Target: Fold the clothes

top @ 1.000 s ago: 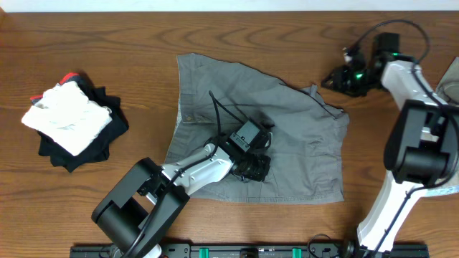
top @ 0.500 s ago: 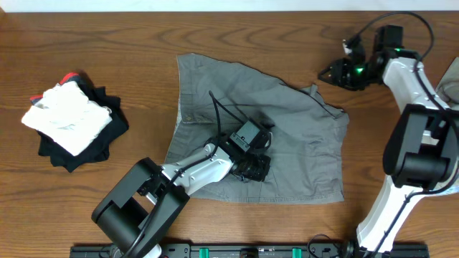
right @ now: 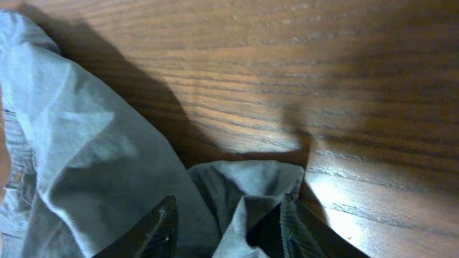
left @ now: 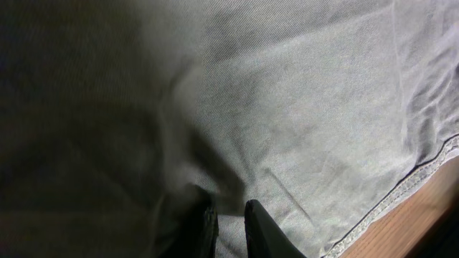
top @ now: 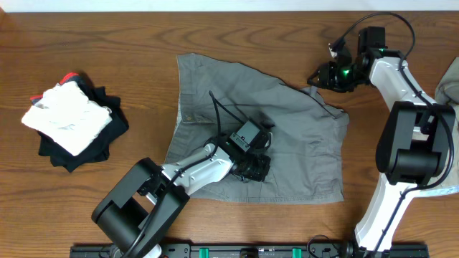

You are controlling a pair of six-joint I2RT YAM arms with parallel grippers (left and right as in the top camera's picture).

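Note:
The mid-grey shorts [top: 287, 136] lie spread flat in the middle of the table. My left gripper [top: 252, 170] rests on their lower middle. In the left wrist view its fingers [left: 231, 226] are nearly together, with a pinch of the grey cloth [left: 301, 107] between them. My right gripper [top: 318, 77] is at the shorts' far right corner. In the right wrist view its fingers [right: 229, 229] are part open on either side of that raised corner [right: 247, 183]. A pale beige garment [top: 450, 82] shows at the right edge.
A pile of folded clothes [top: 68, 118], white on black with a bit of red, sits at the left. The shorts' stitched hem [left: 401, 190] lies by bare wood [left: 423, 215]. The wooden table [top: 107, 43] runs around the shorts.
My right gripper has moved left and come to the shorts' far right corner. The left arm and the shorts have not moved.

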